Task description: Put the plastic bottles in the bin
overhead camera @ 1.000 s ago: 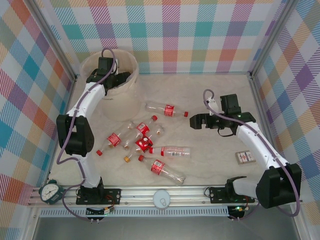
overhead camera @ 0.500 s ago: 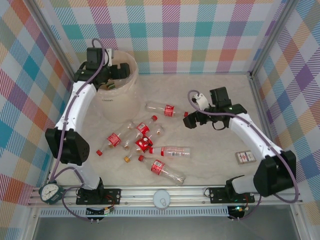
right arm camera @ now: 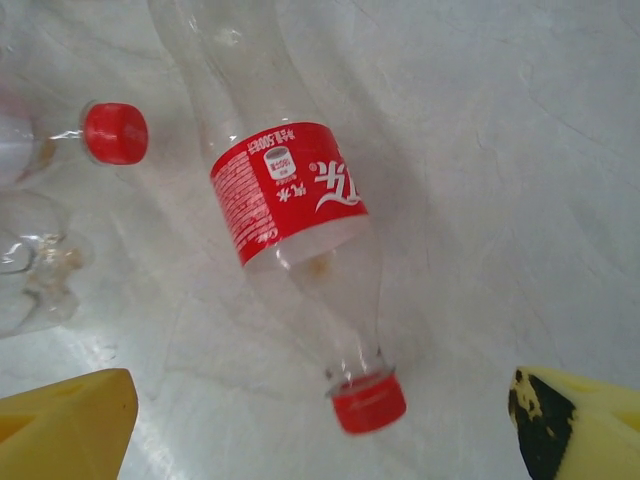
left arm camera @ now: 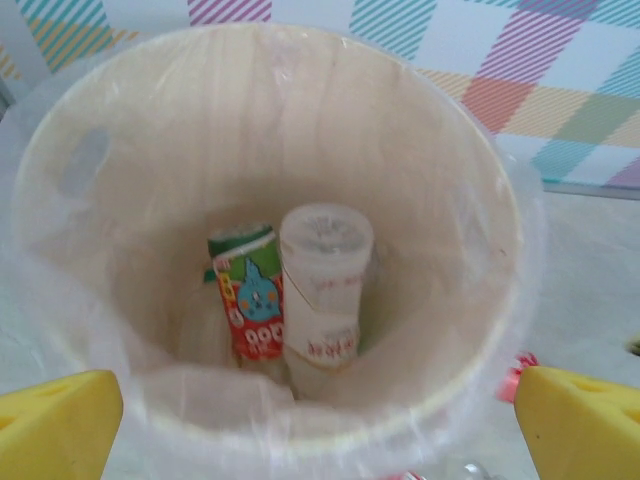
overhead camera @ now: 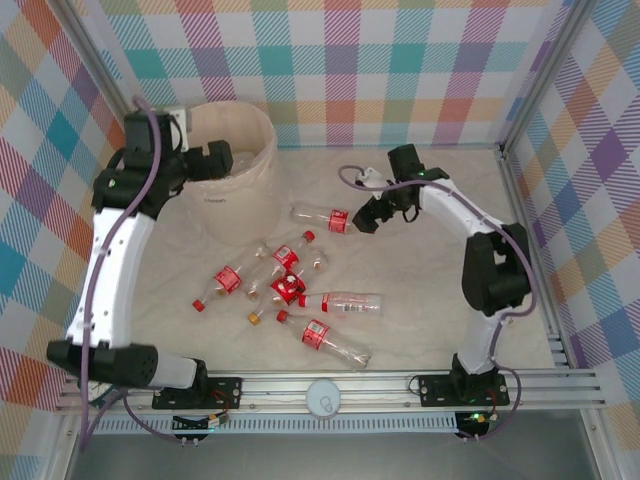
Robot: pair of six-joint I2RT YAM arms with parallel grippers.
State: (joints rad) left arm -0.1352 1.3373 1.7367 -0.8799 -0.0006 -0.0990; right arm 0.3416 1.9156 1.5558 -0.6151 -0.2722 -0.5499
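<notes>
Hanging spread, both jaws are cropped to yellow tips; the bin partly hides two bottles.

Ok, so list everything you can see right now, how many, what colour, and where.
bin: one, cream-beige, far left of the table.
bottles in the bin: two visible, one clear, one with a red-and-green label, at the bottom.
bottles on the table: about seven, clear with mostly red labels and caps, clustered mid-table.
lone bottle: one of those, red label and cap, lying just behind the cluster.
disc: one, white, on the near rail.
table: one, pale marbled.
walls: pastel plaid, around three sides.
left fingers: two, yellow, spread open above the bin.
right fingers: two, yellow, spread open over the lone bottle's cap end.
</notes>
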